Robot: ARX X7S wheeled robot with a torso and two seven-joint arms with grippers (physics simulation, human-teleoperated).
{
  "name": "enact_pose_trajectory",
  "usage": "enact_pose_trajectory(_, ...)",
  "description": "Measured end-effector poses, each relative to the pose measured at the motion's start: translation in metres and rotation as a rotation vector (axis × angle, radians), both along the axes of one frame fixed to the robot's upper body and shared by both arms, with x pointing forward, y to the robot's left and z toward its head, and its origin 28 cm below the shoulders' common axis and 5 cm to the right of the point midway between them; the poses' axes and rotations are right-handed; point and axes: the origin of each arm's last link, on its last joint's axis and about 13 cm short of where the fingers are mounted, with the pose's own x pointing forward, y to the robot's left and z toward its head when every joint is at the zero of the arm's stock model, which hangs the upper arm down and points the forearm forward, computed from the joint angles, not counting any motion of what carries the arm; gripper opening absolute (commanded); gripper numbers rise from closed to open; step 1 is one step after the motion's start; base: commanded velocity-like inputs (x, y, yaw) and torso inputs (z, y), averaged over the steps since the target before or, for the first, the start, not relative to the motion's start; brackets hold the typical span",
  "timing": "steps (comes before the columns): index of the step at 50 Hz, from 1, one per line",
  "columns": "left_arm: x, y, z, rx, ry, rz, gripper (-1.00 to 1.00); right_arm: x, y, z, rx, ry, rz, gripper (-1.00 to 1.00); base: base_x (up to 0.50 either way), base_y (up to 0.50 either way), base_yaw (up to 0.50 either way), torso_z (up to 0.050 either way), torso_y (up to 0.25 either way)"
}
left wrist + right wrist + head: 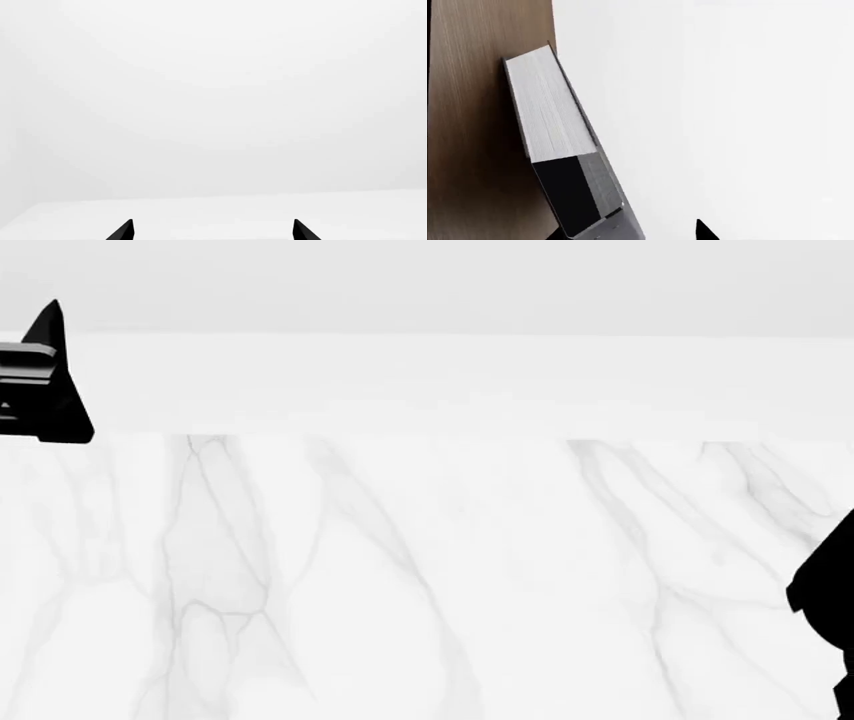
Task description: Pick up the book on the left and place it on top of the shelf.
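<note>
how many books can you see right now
1. The book shows only in the right wrist view, against the wooden shelf, at the right tool. Others may sit outside these views.

The black book (554,145), white page edge showing, lies tilted against the brown wooden shelf (467,125) board.

The table (400,580) has a white marble-look top with faint grey veining and a smooth finish. The shelf (474,150) shows brown wood with fine straight grain, matt. Against the shelf, the book (550,130) has a matt black cover and a white paper page edge with fine lines. Both gripper tips appear matt black.
</note>
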Motion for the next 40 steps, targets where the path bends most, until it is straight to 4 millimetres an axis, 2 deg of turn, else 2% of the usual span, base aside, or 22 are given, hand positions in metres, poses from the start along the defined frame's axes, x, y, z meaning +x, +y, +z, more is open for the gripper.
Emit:
enact_pose_trajectory(14,0.001,0.000,-0.002,-0.001,0.003,-0.001,1.00,0.010,0.007,0.003,-0.027,-0.024,0.091,1.00,0.00,0.00,0.00,0.000,0.000)
enact_pose_trajectory(20,0.001,-0.001,-0.002,-0.002,0.005,-0.002,1.00,0.025,0.022,0.009,-0.005,-0.064,0.226,1.00,0.00,0.00,0.00,0.000,0.000)
enact_pose_trajectory(29,0.002,-0.001,-0.004,-0.003,0.008,-0.003,1.00,0.051,0.053,0.029,0.029,-0.146,0.471,1.00,0.00,0.00,0.00,0.000,0.000)
enact_pose_trajectory(40,0.002,-0.001,-0.005,-0.004,0.011,-0.003,1.00,0.065,0.075,0.045,0.025,-0.200,0.626,1.00,0.00,0.00,0.00,0.000,0.000)
